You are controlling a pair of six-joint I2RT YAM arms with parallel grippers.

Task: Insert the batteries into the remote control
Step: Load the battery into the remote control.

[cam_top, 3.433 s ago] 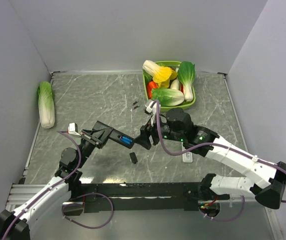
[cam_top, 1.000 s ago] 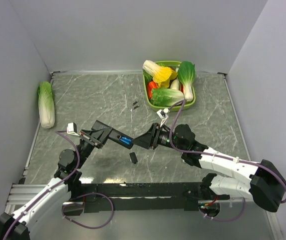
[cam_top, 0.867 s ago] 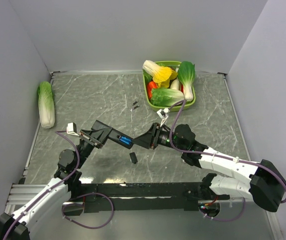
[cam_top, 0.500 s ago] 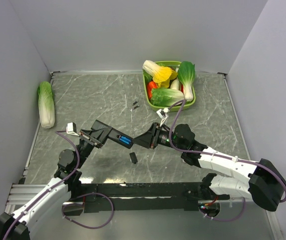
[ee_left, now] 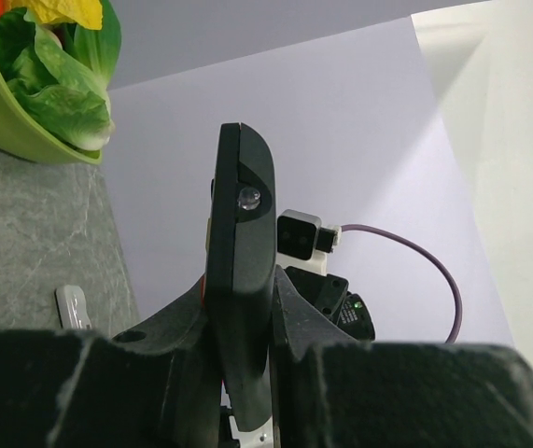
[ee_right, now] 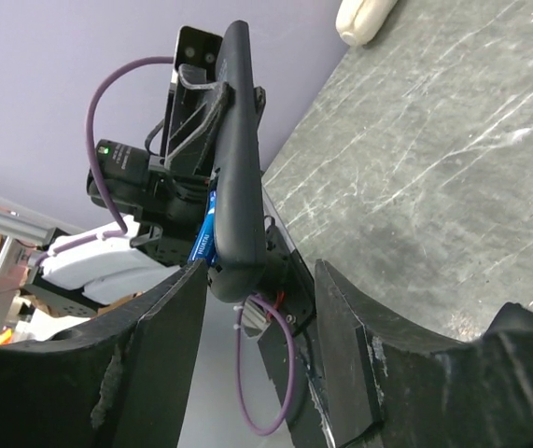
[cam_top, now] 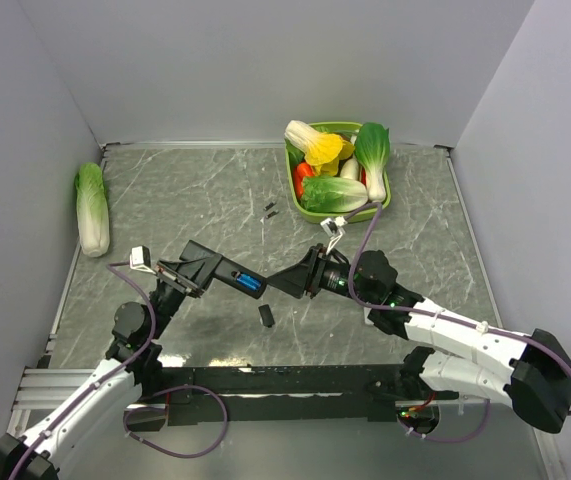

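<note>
The left pincer [cam_top: 193, 268] is clenched on a slim black rectangular plastic remote control [cam_top: 235, 278], which it holds clear of the grey marbled worktop [cam_top: 195, 200]. Just beyond its fingers, two bright-blue cylindrical batteries sit in the remote's open back. The right pincer [cam_top: 285, 282] is released and straddles the remote's free end.
</note>
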